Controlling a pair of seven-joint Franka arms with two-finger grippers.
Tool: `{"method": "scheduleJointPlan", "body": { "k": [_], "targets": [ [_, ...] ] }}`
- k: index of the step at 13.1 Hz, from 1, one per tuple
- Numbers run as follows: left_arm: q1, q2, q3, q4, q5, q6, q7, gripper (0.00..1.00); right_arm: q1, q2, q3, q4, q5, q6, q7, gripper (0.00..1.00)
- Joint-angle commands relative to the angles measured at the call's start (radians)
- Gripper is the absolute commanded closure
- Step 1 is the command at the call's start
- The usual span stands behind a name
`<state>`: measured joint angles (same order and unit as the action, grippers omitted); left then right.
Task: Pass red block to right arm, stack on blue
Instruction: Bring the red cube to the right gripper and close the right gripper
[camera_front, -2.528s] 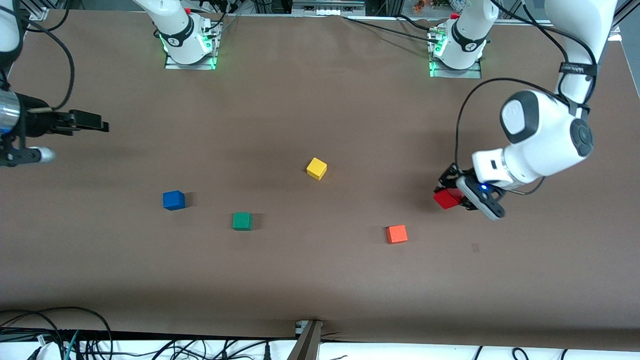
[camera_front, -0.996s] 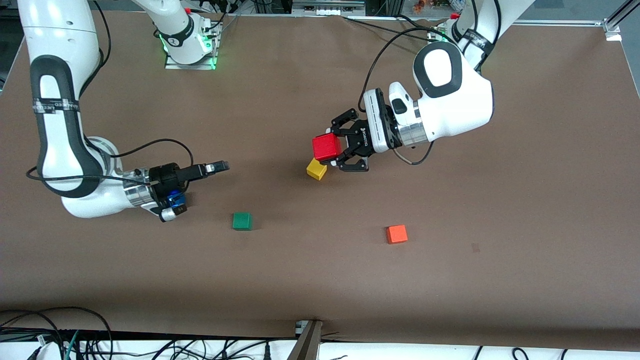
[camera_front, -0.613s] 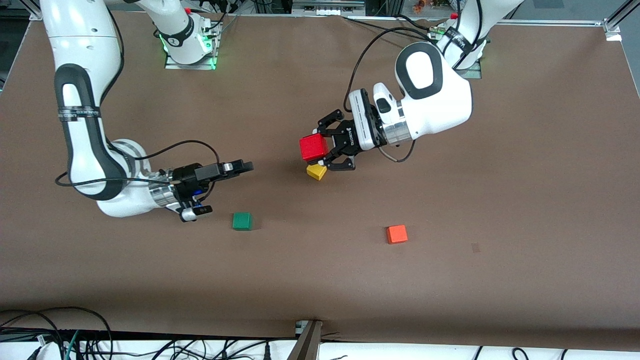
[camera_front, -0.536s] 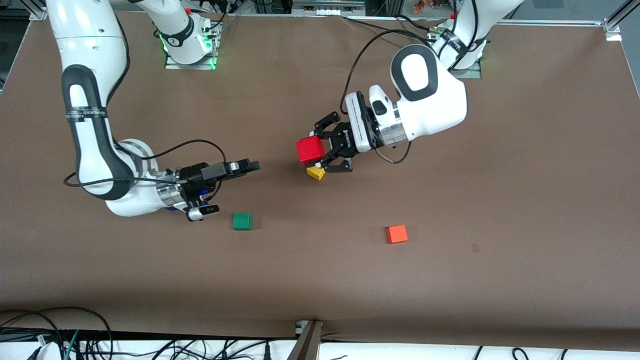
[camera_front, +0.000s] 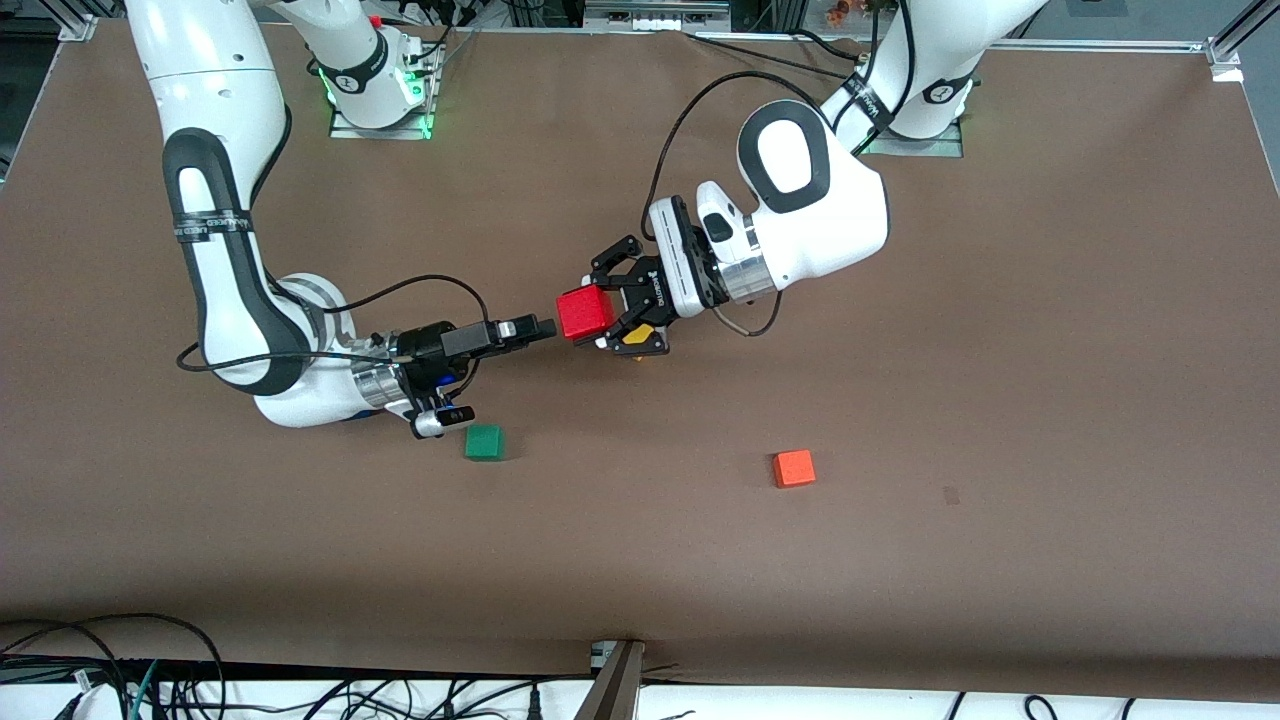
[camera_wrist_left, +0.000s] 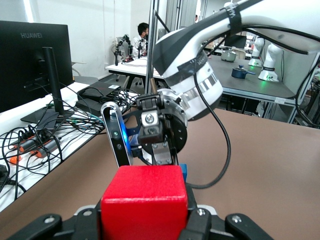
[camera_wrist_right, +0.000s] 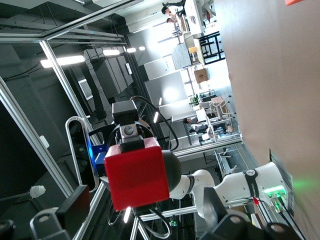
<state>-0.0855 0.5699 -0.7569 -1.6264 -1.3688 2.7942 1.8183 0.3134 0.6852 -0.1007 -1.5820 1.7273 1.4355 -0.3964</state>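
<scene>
My left gripper (camera_front: 600, 318) is shut on the red block (camera_front: 583, 312), held in the air above the middle of the table. The block fills the lower part of the left wrist view (camera_wrist_left: 145, 205), clamped between the fingers. My right gripper (camera_front: 535, 328) points at the block with its tip almost touching it. In the right wrist view the right gripper (camera_wrist_right: 145, 202) stands open, with the red block (camera_wrist_right: 136, 172) just ahead of its spread fingers. In the front view the blue block is hidden under the right arm's wrist.
A yellow cube (camera_front: 637, 338) lies partly covered under the left gripper. A green cube (camera_front: 484, 442) sits nearer the front camera, close to the right arm's wrist. An orange cube (camera_front: 793, 468) lies toward the left arm's end. The brown table (camera_front: 900, 560) carries nothing else.
The left arm has carried the red block toward the right arm's end. The right gripper has advanced to meet it, and the gap between them has narrowed. Both grippers kept their state.
</scene>
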Motion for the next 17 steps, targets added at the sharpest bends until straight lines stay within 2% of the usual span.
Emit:
{"method": "scheduleJointPlan", "body": {
  "k": [1, 7, 8, 10, 11, 12, 13, 14, 15, 16, 17],
  "targets": [
    [-0.059, 0.05, 0.01, 0.089, -0.05, 0.053, 0.042, 1.0, 0.027, -0.016, -0.004, -0.016, 0.041, 0.04, -0.015, 0.0],
    [-0.06, 0.058, 0.011, 0.095, -0.05, 0.059, 0.042, 1.0, 0.026, -0.042, 0.001, -0.021, 0.066, 0.031, 0.001, 0.0],
    [-0.062, 0.059, 0.011, 0.095, -0.05, 0.059, 0.042, 1.0, 0.026, -0.047, 0.001, -0.024, 0.067, 0.031, 0.001, 0.13],
    [-0.062, 0.059, 0.011, 0.094, -0.05, 0.059, 0.042, 1.0, 0.024, -0.047, 0.0, -0.024, 0.066, 0.026, 0.001, 0.72],
    [-0.062, 0.059, 0.013, 0.094, -0.05, 0.059, 0.042, 1.0, 0.024, -0.047, -0.002, -0.023, 0.067, 0.028, 0.001, 0.85],
    [-0.062, 0.059, 0.011, 0.094, -0.052, 0.059, 0.041, 1.0, 0.021, -0.047, -0.002, -0.023, 0.067, 0.028, 0.001, 0.86],
    [-0.062, 0.059, 0.011, 0.094, -0.053, 0.059, 0.038, 1.0, 0.019, -0.047, -0.002, -0.023, 0.066, 0.026, -0.002, 0.9],
    [-0.062, 0.059, 0.011, 0.094, -0.056, 0.059, 0.033, 1.0, 0.018, -0.047, -0.004, -0.023, 0.066, 0.026, -0.005, 0.98],
    [-0.06, 0.058, 0.01, 0.094, -0.056, 0.059, 0.032, 1.0, 0.016, -0.047, -0.004, -0.023, 0.066, 0.025, -0.007, 0.99],
    [-0.06, 0.056, 0.01, 0.094, -0.056, 0.059, 0.029, 0.84, 0.015, -0.047, -0.005, -0.023, 0.066, 0.025, -0.007, 1.0],
    [-0.06, 0.056, 0.01, 0.094, -0.056, 0.058, 0.032, 0.01, 0.015, -0.047, -0.007, -0.023, 0.066, 0.025, -0.007, 1.0]
  ]
}}
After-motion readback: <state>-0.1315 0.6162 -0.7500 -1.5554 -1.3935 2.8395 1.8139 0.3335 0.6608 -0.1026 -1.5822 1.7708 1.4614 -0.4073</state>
